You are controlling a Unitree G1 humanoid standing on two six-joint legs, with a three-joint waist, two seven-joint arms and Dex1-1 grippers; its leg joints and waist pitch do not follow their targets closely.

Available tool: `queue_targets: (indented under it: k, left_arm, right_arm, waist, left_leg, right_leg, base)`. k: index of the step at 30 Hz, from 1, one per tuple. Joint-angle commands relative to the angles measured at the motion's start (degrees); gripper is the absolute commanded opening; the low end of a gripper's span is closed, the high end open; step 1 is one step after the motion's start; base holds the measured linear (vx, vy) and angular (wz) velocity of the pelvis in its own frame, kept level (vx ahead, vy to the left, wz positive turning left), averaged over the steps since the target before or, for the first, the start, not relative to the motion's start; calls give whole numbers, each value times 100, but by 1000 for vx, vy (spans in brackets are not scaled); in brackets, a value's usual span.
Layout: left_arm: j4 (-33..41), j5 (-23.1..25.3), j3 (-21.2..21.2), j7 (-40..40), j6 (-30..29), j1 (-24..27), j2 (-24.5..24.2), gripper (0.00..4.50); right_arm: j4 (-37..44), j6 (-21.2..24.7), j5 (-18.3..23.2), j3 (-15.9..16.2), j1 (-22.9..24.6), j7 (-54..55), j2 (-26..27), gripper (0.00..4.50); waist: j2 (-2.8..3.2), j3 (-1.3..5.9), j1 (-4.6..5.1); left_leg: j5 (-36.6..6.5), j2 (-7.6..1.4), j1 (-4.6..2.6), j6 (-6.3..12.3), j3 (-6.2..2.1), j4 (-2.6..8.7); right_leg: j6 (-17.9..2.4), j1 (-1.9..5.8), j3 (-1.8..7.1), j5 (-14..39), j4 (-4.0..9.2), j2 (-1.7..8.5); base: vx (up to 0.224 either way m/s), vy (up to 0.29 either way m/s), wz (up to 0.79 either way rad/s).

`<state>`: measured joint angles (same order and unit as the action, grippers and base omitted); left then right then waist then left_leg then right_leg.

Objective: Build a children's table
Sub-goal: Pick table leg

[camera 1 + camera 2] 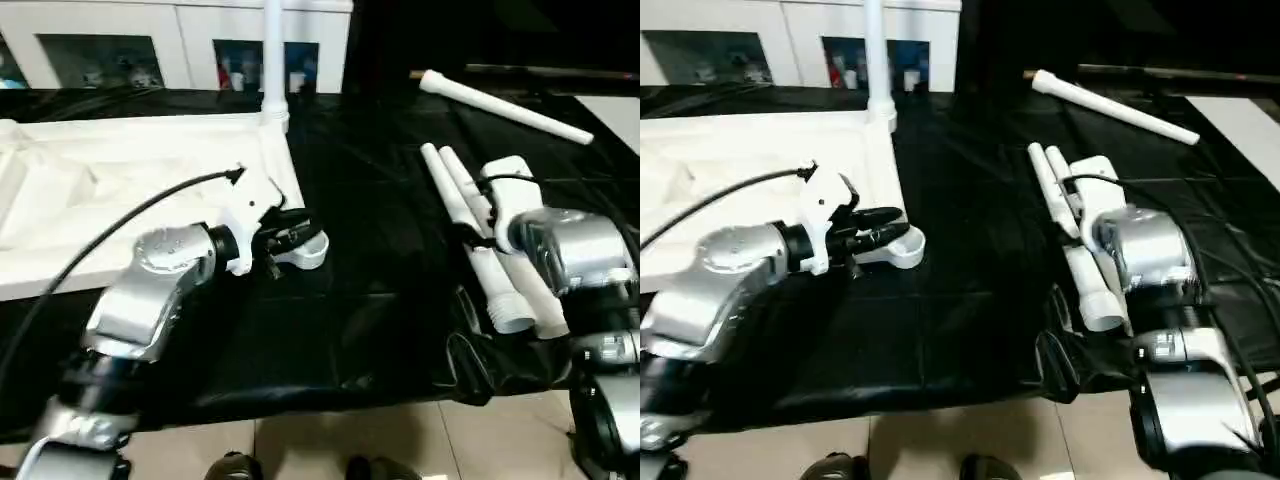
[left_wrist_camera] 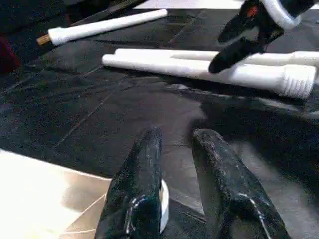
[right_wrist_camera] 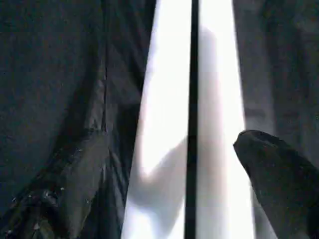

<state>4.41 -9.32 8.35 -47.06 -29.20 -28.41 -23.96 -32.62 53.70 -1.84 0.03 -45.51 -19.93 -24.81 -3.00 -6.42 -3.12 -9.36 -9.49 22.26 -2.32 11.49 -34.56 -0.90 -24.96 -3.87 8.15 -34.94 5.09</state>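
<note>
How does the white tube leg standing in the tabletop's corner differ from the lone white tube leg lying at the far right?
The fitted white tube leg stands upright in a far corner socket of the white plastic tabletop; the lone white tube leg lies flat and angled on the black sheet, joined to nothing. The fitted leg's top is out of frame; the lone leg shows whole. Both are white tubes.

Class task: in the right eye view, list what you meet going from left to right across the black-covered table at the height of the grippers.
table top → left gripper → corner socket → bare black cover → pair of legs lying side by side → right forearm
</note>
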Motion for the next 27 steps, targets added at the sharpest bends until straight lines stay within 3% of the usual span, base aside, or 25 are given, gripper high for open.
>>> queue_targets:
  k: [1, 7, 8, 16, 27]
  left_arm:
    - [210, 3, 148, -42, -173, 98, -44, 122]
    - [525, -43, 246, -67, -428, 183, -169, 122]
    - [538, -37, 259, -77, -424, 187, -186, 122]
    - [825, -57, 313, -142, -625, 233, -337, 122]
    - [891, -51, 383, -136, -668, 225, -394, 122]
  right_arm:
    - [-168, 88, 33, -98, -112, 8, -6, 444]
    - [-393, 300, 64, -110, -176, -13, 64, 444]
    - [-408, 305, 81, -128, -178, -12, 75, 418]
    - [-647, 266, 289, -280, -283, -40, 161, 363]
    - [-889, 237, 353, -237, -289, -120, 221, 282]
  waist:
    - [-67, 476, 5]
    - [-79, 497, 7]
    - [-79, 503, 11]
    - [-58, 518, 6]
    - [-68, 550, -23]
  left_leg:
    - [-1294, -299, -126, 1, -155, 380]
    - [-1206, -298, -118, 12, -152, 374]
    - [-1181, -295, -115, 13, -153, 371]
    - [-1265, -299, -128, -75, -150, 371]
    - [-1100, -297, -114, -59, -140, 356]
  right_leg:
    - [-809, 315, 274, 2230, 452, 326]
    - [-828, 324, 273, 2150, 435, 321]
    - [-848, 325, 271, 2129, 426, 321]
    - [-872, 321, 273, 2074, 420, 317]
    - [-940, 343, 278, 1850, 387, 323]
  base:
    - [0, 0, 0]
    - [0, 0, 0]
    - [0, 0, 0]
    - [0, 0, 0]
    - [0, 0, 0]
